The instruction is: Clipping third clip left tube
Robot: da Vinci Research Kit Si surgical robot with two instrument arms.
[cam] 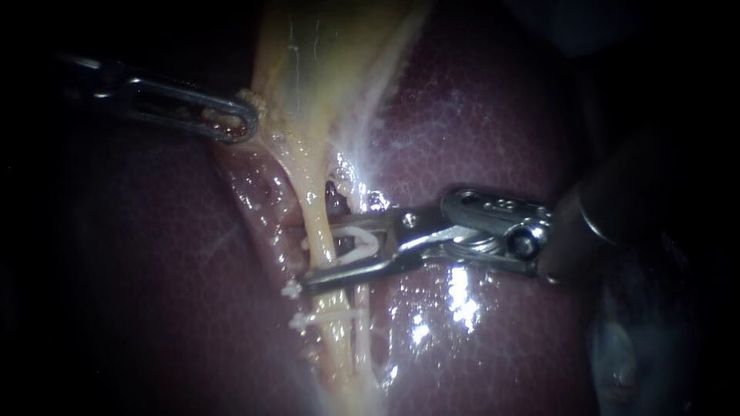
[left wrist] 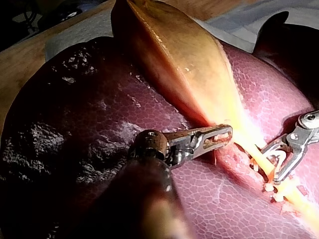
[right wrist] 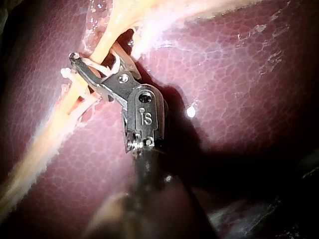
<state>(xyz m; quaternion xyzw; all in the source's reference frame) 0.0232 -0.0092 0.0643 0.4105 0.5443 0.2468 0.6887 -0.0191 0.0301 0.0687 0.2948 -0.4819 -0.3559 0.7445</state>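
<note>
The pale yellow left tube (cam: 314,216) runs down from the gallbladder (cam: 324,62) over the dark red liver (cam: 478,115). My right instrument (cam: 320,258) comes in from the right; its jaws straddle this tube and hold a white clip (cam: 356,243) around it. Just below them, another white clip (cam: 327,317) sits across the tube. My left instrument (cam: 235,123) enters from the upper left, jaws shut on the gallbladder's edge. In the left wrist view the left instrument (left wrist: 219,137) grips beside the gallbladder (left wrist: 169,50). The right wrist view shows the right instrument (right wrist: 97,62) around the tube with the clip (right wrist: 102,67).
A thinner pale strand (cam: 362,331) lies just right of the left tube below the jaws. Wet, glistening liver (left wrist: 75,109) surrounds the tubes on both sides. A wooden bench edge (left wrist: 30,55) and cloth show behind the liver in the left wrist view.
</note>
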